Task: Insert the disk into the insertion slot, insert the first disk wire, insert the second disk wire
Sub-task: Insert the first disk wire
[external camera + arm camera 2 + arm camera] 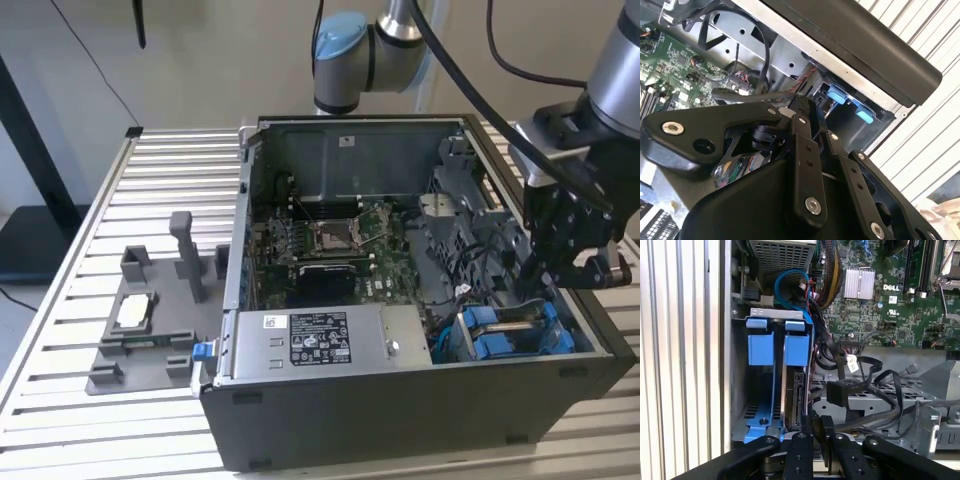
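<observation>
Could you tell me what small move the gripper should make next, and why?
Probably ease the gripper a little closer to the exposed edge of the disk. The disk already sits in the insertion slot between blue guides, and the gripper holds a black wire connector just short of that edge.

This is looking like a robotics lab: a robot arm (352, 52) is hanging over an open computer case (400, 405) that is lying on a slatted metal table (170, 175), a grey parts fixture (150, 345) sitting alongside.
</observation>
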Robot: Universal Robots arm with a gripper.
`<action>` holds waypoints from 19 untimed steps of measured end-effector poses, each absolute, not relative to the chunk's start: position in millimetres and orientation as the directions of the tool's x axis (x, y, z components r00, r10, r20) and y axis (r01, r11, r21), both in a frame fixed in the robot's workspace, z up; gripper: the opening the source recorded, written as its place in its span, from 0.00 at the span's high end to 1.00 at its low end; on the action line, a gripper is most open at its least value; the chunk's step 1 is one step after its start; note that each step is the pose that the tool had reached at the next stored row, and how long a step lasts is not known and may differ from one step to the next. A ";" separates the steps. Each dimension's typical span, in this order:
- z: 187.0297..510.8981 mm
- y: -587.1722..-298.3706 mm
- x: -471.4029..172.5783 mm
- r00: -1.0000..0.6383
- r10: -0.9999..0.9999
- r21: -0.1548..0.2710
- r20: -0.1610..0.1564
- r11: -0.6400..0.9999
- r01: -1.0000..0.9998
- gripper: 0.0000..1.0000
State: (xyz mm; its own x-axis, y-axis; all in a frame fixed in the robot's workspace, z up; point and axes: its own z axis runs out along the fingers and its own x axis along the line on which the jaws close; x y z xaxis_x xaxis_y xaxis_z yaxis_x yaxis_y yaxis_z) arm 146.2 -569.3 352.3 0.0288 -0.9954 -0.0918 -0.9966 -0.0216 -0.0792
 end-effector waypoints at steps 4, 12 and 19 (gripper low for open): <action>349.6 -570.5 145.7 0.015 -0.996 -0.076 -0.092 -0.008 -0.997 0.81; 346.6 -574.4 145.4 -0.013 -0.996 -0.069 -0.092 0.019 -0.997 0.81; 344.4 -576.6 145.4 -0.022 -0.996 -0.068 -0.092 0.029 -0.997 0.81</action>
